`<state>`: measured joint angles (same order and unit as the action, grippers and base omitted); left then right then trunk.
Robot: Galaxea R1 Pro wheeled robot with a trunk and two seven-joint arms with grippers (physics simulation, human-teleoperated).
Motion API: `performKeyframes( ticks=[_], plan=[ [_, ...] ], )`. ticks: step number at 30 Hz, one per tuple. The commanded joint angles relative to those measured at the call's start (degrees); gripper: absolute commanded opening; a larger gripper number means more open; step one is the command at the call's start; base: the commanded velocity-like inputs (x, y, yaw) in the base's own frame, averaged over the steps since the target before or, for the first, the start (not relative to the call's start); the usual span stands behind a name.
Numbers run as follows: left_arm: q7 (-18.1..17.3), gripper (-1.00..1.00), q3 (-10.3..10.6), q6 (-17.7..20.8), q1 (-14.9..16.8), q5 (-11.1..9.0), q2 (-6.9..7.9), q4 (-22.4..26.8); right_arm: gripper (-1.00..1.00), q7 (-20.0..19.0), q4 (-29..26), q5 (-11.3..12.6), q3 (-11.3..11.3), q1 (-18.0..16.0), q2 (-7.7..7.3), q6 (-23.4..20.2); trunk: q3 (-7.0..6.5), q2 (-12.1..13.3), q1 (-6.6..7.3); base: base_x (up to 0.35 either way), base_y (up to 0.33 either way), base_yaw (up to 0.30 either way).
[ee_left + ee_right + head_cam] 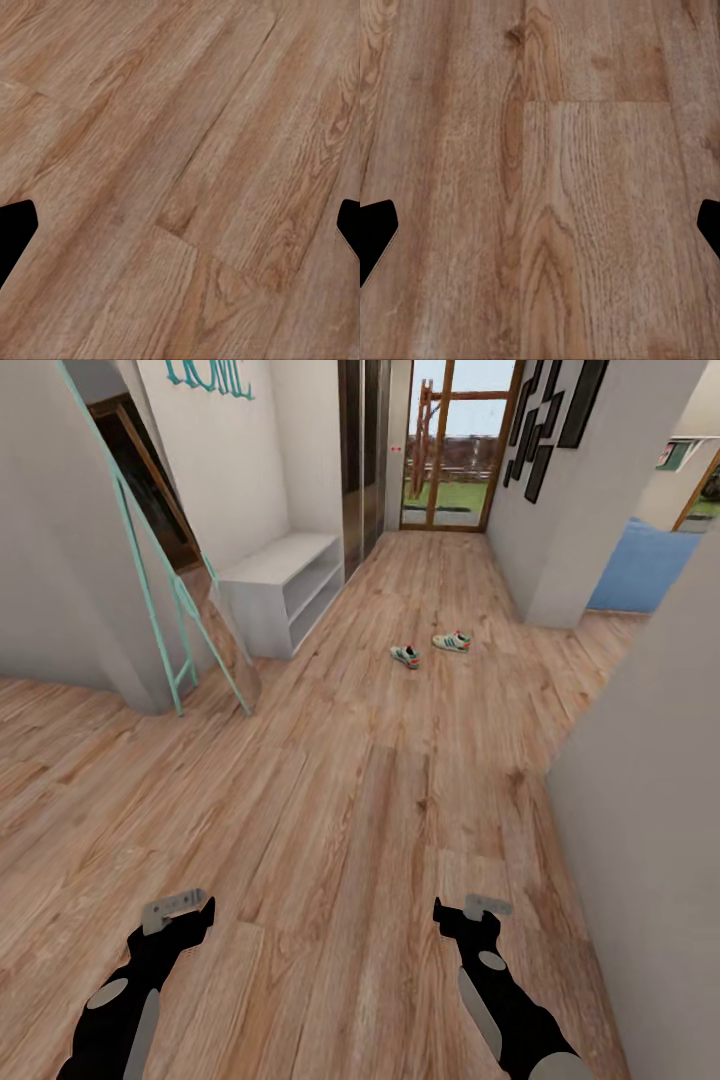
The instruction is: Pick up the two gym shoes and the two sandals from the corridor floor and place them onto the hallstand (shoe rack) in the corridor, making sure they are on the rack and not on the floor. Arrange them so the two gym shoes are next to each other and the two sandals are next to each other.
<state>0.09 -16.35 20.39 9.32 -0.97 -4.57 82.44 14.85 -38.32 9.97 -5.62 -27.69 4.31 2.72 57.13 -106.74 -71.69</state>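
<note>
Two gym shoes (432,648) are seen lying apart from each other on the corridor floor (360,790), midway down the hall and well ahead of the robot, while the hallstand (285,585) stands against the wall on the left with its top and open tiers apparently bare, though the far end of the shelves is partly hidden by the angle. Nothing has been placed on the rack, and no shoe has been lifted; by this evidence the task is judged to be at its very start, with the approach to the shoes not yet completed. The sandals cannot be made out anywhere on the visible floor.

The left gripper (178,907) and the right gripper (483,908) are held low over the planks at the near edge of the head view. In each wrist view the dark fingertips (15,229) (376,231) are set at opposite edges with bare wood between them, so both claws are spread wide and nothing is carried in either. A leaning teal ladder frame (175,600) and a glazed door (455,445) at the corridor's end complete the scene. All four items remain to be collected and paired on the rack.
</note>
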Motion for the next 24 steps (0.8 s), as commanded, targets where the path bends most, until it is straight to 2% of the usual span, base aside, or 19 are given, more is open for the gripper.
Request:
performKeyframes(
  ticks=[1,24],
  plan=[
    [0.0,1.00,0.0,0.0,0.0,0.0,0.00,0.0,1.00,0.0,0.0,0.0,0.0,0.0,0.00,0.0,0.00,0.0,0.00,0.335,0.000,0.000],
    [0.0,1.00,0.0,0.0,0.0,0.0,0.00,0.0,1.00,0.0,0.0,0.0,0.0,0.0,0.00,0.0,0.00,0.0,0.00,0.336,0.000,0.000]
  ],
)
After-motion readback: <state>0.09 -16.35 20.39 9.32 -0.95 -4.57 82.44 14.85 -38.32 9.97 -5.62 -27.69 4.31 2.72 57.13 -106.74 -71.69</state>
